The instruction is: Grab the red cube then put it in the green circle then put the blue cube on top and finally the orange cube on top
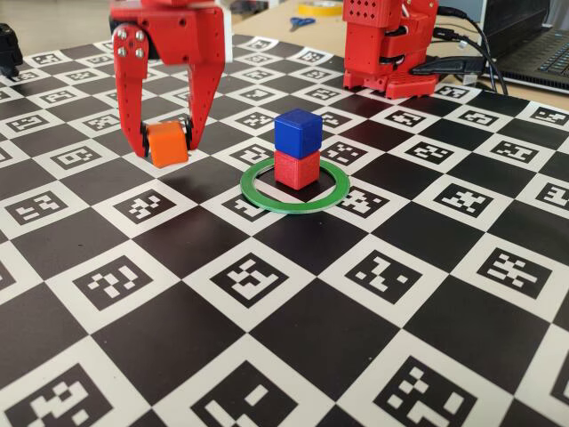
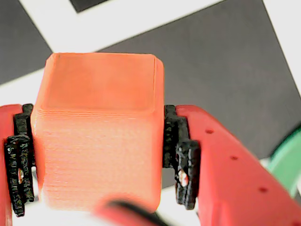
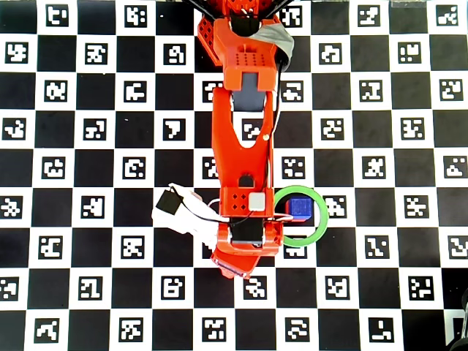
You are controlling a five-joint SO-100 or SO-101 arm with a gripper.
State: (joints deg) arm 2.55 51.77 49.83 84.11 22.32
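Observation:
My gripper [image 1: 168, 140] is shut on the orange cube [image 1: 167, 144], which sits slightly tilted low over the checkered board, left of the green circle [image 1: 258, 197]. Whether it touches the board I cannot tell. In the wrist view the orange cube [image 2: 99, 141] fills the gap of the gripper [image 2: 101, 160], with both black pads [image 2: 181, 155] pressed on its sides. The blue cube [image 1: 297, 132] stands on the red cube [image 1: 297, 168] inside the ring. From overhead the blue cube [image 3: 298, 208] shows in the green circle [image 3: 311, 235]; the arm hides the orange cube there.
The arm's red base [image 1: 391, 44] stands at the back of the marker board [image 1: 267, 356]. Behind it lie scissors [image 1: 300, 22], a yellow tape roll [image 1: 320, 7], black cables [image 1: 471, 53] and a laptop [image 1: 538, 49] at the right.

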